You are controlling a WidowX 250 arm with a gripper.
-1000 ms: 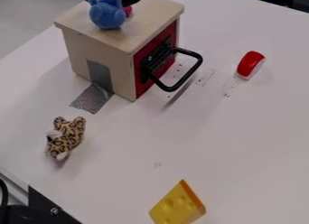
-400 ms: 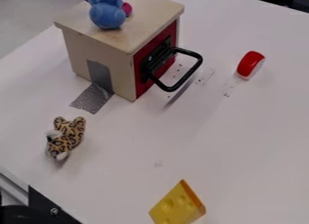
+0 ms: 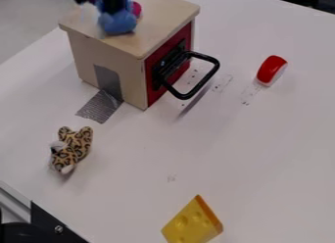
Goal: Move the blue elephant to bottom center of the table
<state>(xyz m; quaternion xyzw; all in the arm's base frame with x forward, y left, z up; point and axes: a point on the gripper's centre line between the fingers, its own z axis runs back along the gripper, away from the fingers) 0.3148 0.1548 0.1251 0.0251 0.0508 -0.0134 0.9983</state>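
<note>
The black gripper (image 3: 114, 1) hangs in from the top edge at the upper left, over the toy box. Its dark parts overlap the upper part of the blue elephant (image 3: 118, 24), covering much of its head and one side. The elephant rests on the wooden top near the box's left corner, with a magenta ear showing at its right. Whether the gripper holds it is hidden. The white table (image 3: 242, 154) spreads out below and to the right of the box.
The wooden box (image 3: 160, 21) has a red door with a black handle (image 3: 212, 65) jutting right. A leopard-print plush (image 3: 72, 149) lies at the left, a yellow cheese wedge (image 3: 191, 222) near the bottom edge, and a red-and-white toy (image 3: 272, 70) at the upper right.
The gripper, out of view a moment ago, has come down from the top edge onto the elephant. The elephant's lower body has shifted slightly toward the box's front edge.
</note>
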